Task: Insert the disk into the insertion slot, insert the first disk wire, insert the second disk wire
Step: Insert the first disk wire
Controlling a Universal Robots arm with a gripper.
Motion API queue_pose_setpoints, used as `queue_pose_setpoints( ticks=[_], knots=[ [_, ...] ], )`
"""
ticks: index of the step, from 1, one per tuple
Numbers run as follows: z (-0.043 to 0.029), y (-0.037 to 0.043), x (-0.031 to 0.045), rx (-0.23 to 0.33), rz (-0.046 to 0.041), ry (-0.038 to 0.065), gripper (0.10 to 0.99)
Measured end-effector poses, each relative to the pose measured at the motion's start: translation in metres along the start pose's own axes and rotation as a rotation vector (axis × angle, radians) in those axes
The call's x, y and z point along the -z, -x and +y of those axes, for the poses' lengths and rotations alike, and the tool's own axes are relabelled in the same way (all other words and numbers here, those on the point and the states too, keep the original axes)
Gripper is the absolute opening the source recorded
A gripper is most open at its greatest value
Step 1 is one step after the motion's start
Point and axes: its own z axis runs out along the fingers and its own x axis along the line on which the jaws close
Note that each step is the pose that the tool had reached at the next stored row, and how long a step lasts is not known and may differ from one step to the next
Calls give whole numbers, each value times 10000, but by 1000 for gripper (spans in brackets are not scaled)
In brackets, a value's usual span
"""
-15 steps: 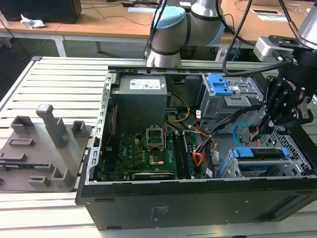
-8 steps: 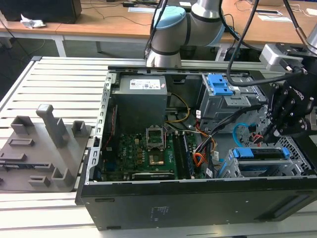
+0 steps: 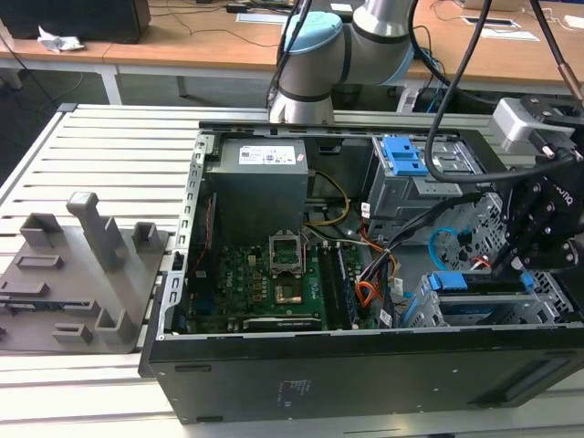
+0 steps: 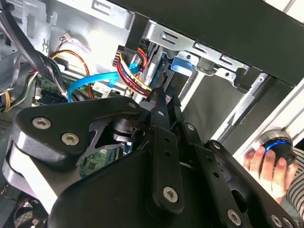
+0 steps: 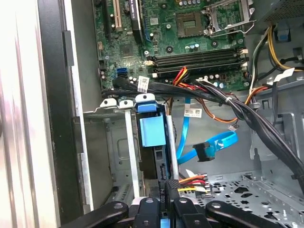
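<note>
Closest to me, black steel computer case (image 3: 365, 383) on the slatted table (image 3: 119, 146); rightwards, blue-framed silver disk (image 5: 153, 130) already seated in the perforated metal insertion slot (image 3: 447, 315); black claw (image 5: 169, 184) pressed together, apparently pinching the red-and-yellow wire plug (image 5: 192, 181); first wire under way, needing square alignment.

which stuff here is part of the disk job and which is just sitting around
Job: disk in its blue carrier, insertion slot, blue wire, red-yellow wire, gripper.
Not part of it: grey fixture tray, taller cage with blue latch, motherboard, power supply.
</note>
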Motion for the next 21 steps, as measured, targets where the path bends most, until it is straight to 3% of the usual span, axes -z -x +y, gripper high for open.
queue_pose_setpoints(
  ticks=[12,21],
  knots=[
    [-27,5,-38,12,-230,29,176],
    [-59,10,-85,15,-242,31,176]
  ],
)
